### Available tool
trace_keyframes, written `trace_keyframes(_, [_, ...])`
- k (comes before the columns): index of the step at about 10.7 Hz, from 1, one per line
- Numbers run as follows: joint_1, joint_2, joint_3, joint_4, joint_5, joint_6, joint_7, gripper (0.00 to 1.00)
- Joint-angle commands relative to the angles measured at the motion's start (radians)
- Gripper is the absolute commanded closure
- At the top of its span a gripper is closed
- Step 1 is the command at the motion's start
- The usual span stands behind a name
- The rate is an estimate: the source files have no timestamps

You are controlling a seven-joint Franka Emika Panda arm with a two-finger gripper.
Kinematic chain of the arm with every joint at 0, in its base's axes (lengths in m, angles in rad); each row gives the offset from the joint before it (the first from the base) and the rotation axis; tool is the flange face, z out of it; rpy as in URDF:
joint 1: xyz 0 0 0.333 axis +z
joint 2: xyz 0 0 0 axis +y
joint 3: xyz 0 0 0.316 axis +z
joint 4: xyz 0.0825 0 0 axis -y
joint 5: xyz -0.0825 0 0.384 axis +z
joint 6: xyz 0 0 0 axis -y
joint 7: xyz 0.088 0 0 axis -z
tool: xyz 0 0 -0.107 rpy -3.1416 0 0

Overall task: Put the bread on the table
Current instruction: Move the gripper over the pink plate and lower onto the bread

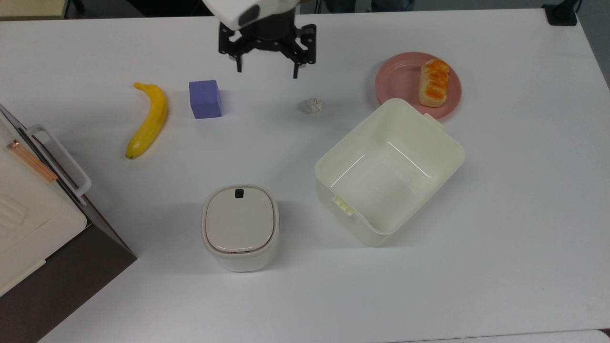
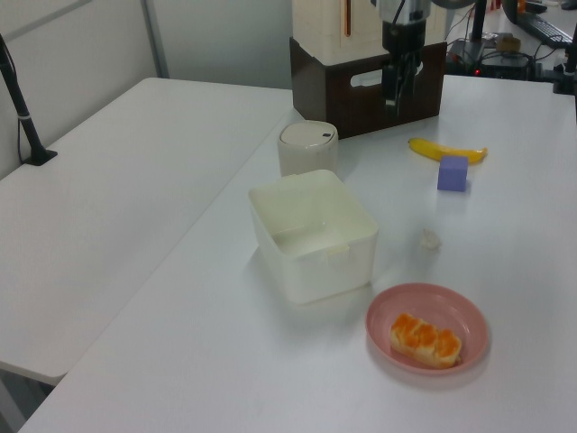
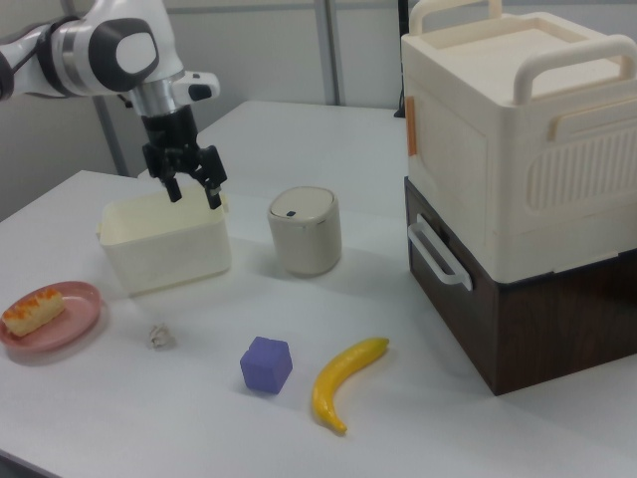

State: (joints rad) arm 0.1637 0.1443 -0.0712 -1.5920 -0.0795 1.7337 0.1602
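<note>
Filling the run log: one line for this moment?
pincer: open, empty, aloft | bread: on pink plate | table: bread not yet placed

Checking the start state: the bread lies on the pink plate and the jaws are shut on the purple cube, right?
Half right. The bread lies on the pink plate, but the gripper hangs open and empty, apart from the purple cube, as the top view shows.

Arm (image 3: pixel 95 45): glossy white shell w/ grey-black joint rings, round dark end cap. Wrist goes dark grey, cylindrical. Gripper (image 1: pixel 266 66): matte black linkage body, silver screws at the knuckles, two thin black fingers (image 3: pixel 212 196) w/ narrow tips.
</note>
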Motion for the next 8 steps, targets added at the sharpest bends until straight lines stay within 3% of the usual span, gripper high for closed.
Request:
trace_keyframes(1, [0.039,0.010,-0.001,-0.016,-0.014,-0.016,0.018,0.00])
trace_keyframes(4, [0.075,0.001,-0.001,-0.009,0.009,-0.029,0.022,0.00])
trace_keyframes(6, [0.153,-0.003,-0.001,-0.034,0.021,-0.028,0.083,0.00])
trace_keyframes(8, [0.227,-0.006,-0.001,-0.052,0.107,-0.029,0.102,0.00])
